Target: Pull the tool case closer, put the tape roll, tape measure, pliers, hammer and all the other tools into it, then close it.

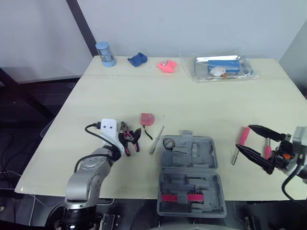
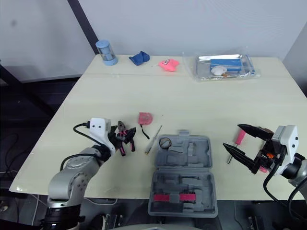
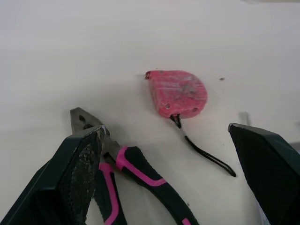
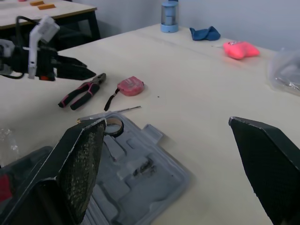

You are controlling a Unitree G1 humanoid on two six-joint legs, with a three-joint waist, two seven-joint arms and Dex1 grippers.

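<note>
The grey tool case (image 1: 191, 178) lies open at the front middle of the table, and a tape roll (image 1: 169, 143) sits in its far left corner. Left of the case lie a thin screwdriver (image 1: 156, 140), a pink tape measure (image 1: 147, 119) and black-and-pink pliers (image 1: 128, 140). My left gripper (image 1: 130, 136) is open just over the pliers (image 3: 140, 178), with the tape measure (image 3: 179, 93) ahead of it. My right gripper (image 1: 247, 142) is open right of the case, above a pink-handled tool (image 1: 244, 135). Another pink piece (image 1: 267, 152) lies partly hidden behind its fingers.
Along the back edge stand a blue cylinder (image 1: 104, 53), a blue cloth (image 1: 137, 59), a pink toy (image 1: 166, 65) and a clear plastic tray (image 1: 241, 73). The case's near half, holding pink parts (image 1: 180, 197), overhangs the table's front edge.
</note>
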